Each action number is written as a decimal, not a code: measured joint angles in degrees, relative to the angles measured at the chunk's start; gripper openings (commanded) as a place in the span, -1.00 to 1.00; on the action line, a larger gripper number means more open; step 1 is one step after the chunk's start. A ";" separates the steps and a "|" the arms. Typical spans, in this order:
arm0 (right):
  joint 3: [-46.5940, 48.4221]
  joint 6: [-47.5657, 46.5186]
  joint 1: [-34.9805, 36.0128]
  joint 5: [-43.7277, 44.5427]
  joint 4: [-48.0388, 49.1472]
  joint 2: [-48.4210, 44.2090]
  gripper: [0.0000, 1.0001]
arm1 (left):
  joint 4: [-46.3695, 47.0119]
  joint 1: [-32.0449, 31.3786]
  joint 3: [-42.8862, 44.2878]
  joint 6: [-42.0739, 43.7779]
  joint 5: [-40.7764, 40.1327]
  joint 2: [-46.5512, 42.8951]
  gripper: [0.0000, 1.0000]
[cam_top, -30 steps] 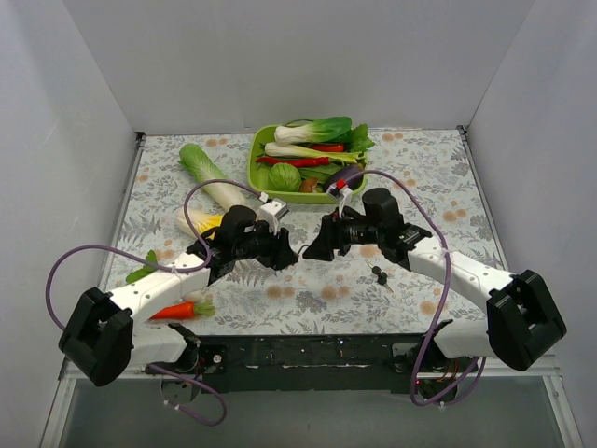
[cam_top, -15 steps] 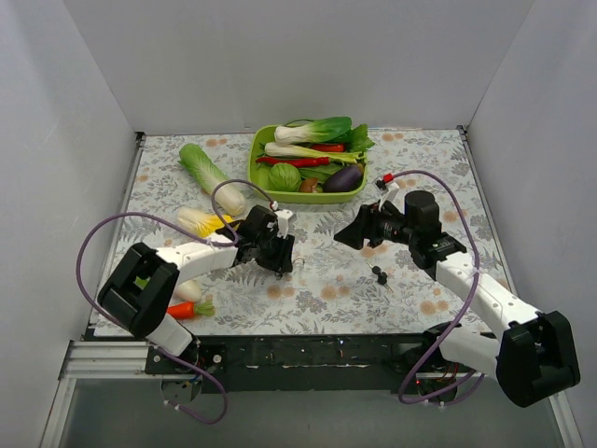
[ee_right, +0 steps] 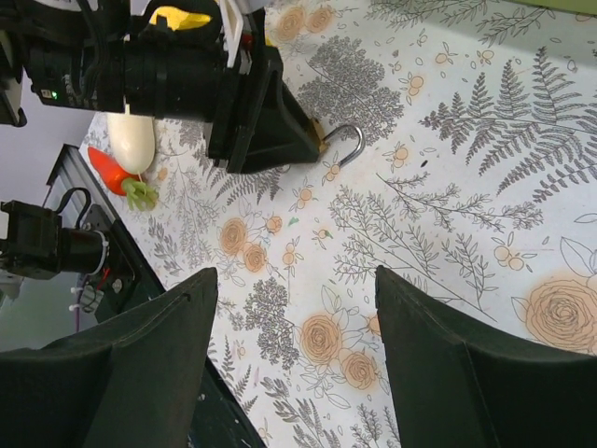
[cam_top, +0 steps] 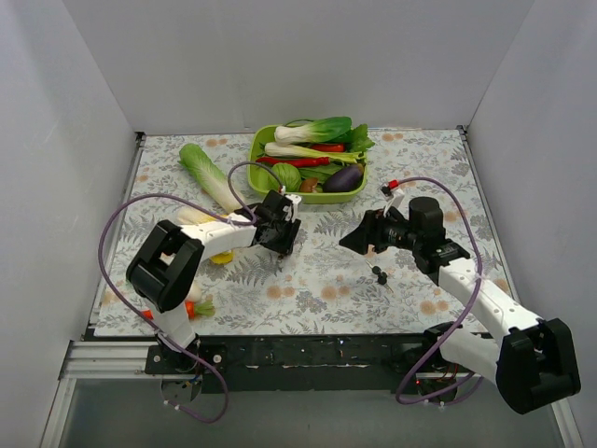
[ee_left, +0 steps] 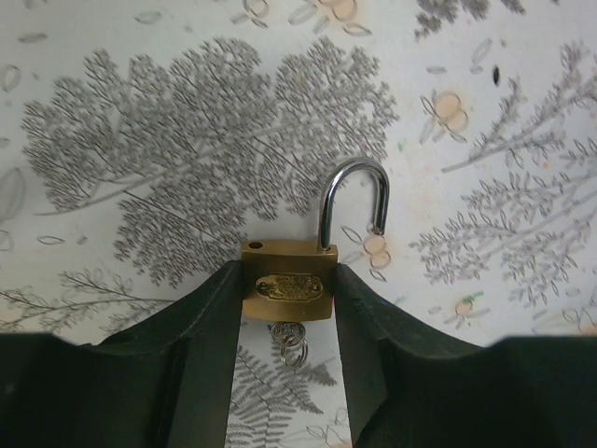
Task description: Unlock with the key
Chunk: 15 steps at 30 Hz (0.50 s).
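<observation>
Clearest from left wrist: left end effector (ee_left: pixel 287 271) clenched on brass padlock (ee_left: pixel 287 289), shackle swung open. Overhead only: key (cam_top: pixel 378 274) lying on surface (cam_top: pixel 308 291) near empty, spread right end effector (cam_top: pixel 351 245).

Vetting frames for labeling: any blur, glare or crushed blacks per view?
Top external: even light, soft shadows, sharp, though the key is tiny. Left wrist: brass padlock crisp, bright glint on its shackle, left gripper's fingers dark. Right wrist: tablecloth sharp, right gripper's fingers black, soft-edged.
</observation>
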 measured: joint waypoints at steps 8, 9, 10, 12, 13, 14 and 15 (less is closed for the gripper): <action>-0.42 -2.19 -0.28 3.30 -2.45 -3.58 0.52 | -2.21 0.87 7.93 1.29 -7.67 6.29 -0.90; -0.42 -2.56 -0.28 3.67 -2.89 -3.91 0.52 | -2.40 0.98 8.79 1.44 -8.48 6.95 -0.85; -0.42 -2.91 -0.28 4.31 -3.37 -4.28 0.52 | -2.54 1.05 9.49 1.60 -9.29 7.52 -0.81; -0.42 -3.56 -0.28 5.42 -4.61 -5.01 0.51 | -2.78 1.14 10.34 1.84 -10.51 8.17 -0.69; -0.42 -3.85 -0.28 6.01 -5.25 -5.44 0.52 | -2.86 1.16 10.51 1.95 -10.78 8.26 -0.64; -0.42 -4.02 -0.28 6.49 -5.77 -5.92 0.51 | -2.86 1.16 10.51 2.05 -10.93 8.28 -0.54; -0.42 -4.13 -0.28 6.97 -6.27 -6.49 0.51 | -2.86 1.18 10.51 2.14 -10.99 8.26 -0.43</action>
